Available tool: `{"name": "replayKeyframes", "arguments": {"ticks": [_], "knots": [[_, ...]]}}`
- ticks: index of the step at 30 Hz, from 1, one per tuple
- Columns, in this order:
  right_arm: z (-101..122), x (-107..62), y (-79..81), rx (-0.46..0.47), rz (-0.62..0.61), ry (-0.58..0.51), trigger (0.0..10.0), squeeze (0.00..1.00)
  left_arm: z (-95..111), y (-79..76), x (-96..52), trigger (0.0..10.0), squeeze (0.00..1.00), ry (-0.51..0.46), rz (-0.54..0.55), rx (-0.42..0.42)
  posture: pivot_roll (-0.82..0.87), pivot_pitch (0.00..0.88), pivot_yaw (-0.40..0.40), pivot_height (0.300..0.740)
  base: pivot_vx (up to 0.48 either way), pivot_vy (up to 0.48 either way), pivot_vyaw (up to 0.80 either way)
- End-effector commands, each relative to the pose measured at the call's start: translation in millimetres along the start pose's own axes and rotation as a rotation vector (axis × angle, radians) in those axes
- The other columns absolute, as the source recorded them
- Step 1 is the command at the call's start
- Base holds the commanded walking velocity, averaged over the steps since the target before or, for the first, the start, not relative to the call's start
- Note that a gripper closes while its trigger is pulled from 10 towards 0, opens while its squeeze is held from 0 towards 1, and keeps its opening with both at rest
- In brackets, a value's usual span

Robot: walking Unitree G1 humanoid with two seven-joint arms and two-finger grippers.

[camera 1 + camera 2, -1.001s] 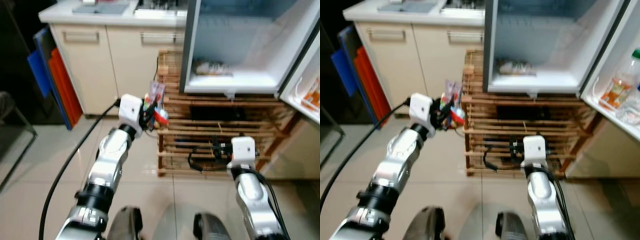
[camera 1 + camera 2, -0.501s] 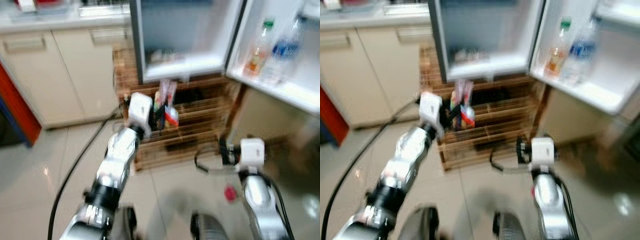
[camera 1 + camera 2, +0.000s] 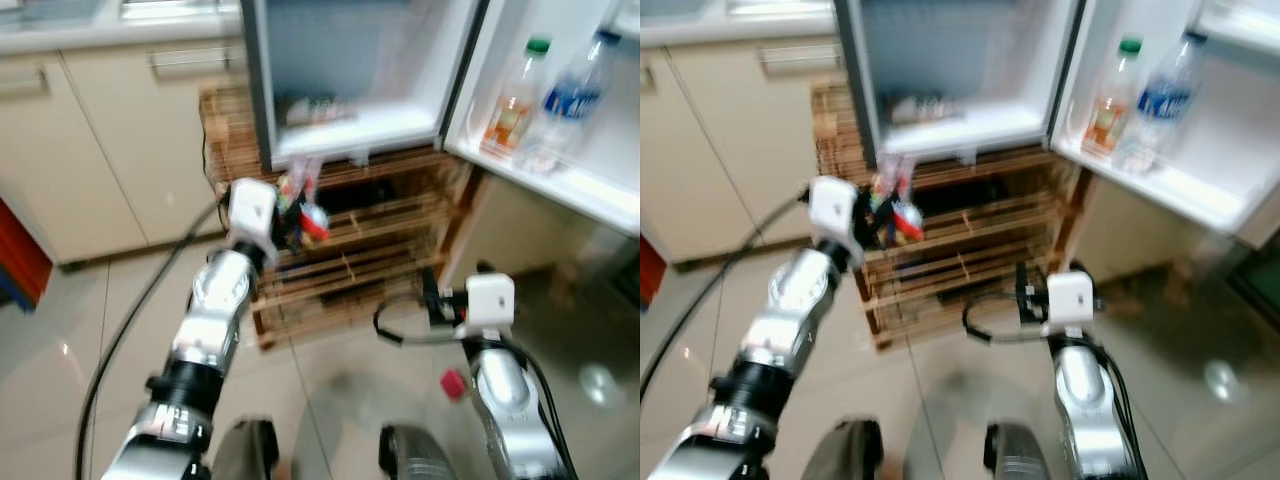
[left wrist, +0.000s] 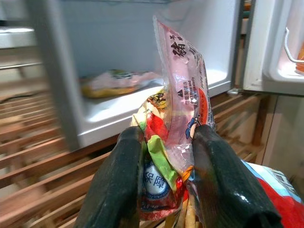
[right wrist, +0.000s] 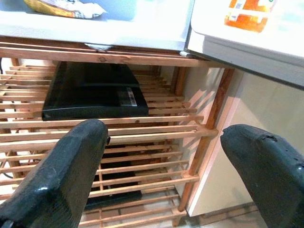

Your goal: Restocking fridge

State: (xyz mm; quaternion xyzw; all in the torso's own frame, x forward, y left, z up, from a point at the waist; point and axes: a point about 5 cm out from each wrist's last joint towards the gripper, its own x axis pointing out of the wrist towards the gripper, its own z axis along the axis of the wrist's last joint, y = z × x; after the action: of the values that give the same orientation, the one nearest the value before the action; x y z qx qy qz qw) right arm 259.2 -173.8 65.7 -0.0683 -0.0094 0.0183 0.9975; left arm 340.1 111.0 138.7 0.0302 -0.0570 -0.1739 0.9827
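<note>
We've got the snack packet (image 4: 183, 123) pinched tight in our left gripper (image 3: 292, 215) at about 11 o'clock, just short of the open fridge (image 3: 350, 70), right gripper (image 3: 432, 300) spread and empty, so shelving it is still left.

The fridge (image 3: 350, 60) stands open with bare shelf beside one packet (image 4: 118, 81); the wooden rack (image 3: 390, 240) blocks passage below.

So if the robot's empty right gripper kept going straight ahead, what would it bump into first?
Probably the slatted wooden rack under the open white fridge; the open right gripper points at its shelves, though depth is unclear.
</note>
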Motion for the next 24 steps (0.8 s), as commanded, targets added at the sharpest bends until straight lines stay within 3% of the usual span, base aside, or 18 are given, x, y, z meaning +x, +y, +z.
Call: {"name": "replayKeyframes", "arguments": {"ticks": [1,3,7,10,13,19,24], "knots": [[15,1.6,0.7,0.013,0.024,-0.067,10.0,0.0,9,-8.9,6.3,10.0,0.0,-0.036,-0.025,0.015,-0.14,0.0,0.014,0.635,0.458,0.0,0.0],[31,2.5,4.6,0.002,0.05,-0.136,10.0,0.0,12,-9.2,7.7,10.0,0.0,-0.047,-0.025,0.013,-0.14,0.0,0.012,0.635,0.458,0.0,0.0],[72,9.5,10.1,-0.021,0.048,-0.298,10.0,0.0,27,-19.8,10.5,10.0,0.0,-0.121,-0.1,0.119,-0.15,0.0,0.013,0.635,0.46,0.0,0.0],[95,16.0,12.6,0.011,0.038,-0.376,10.0,0.0,42,-26.5,13.2,10.0,0.0,-0.173,-0.132,0.138,-0.15,0.0,0.016,0.635,0.466,0.0,0.0],[104,18.9,13.7,0.045,0.034,-0.389,10.0,0.0,54,-31.6,16.6,10.0,0.0,-0.211,-0.157,0.151,-0.15,0.0,0.019,0.635,0.469,0.0,0.0],[99,17.0,14.4,0.05,0.031,-0.359,10.0,0.0,65,-43.6,25.4,10.0,0.0,-0.229,-0.22,0.138,-0.15,0.0,0.023,0.635,0.47,0.0,0.0],[95,16.3,16.7,0.049,0.034,-0.331,10.0,0.0,69,-49.7,33.3,10.0,0.0,-0.212,-0.235,0.084,-0.15,0.0,0.033,0.635,0.472,0.0,0.0]]}}
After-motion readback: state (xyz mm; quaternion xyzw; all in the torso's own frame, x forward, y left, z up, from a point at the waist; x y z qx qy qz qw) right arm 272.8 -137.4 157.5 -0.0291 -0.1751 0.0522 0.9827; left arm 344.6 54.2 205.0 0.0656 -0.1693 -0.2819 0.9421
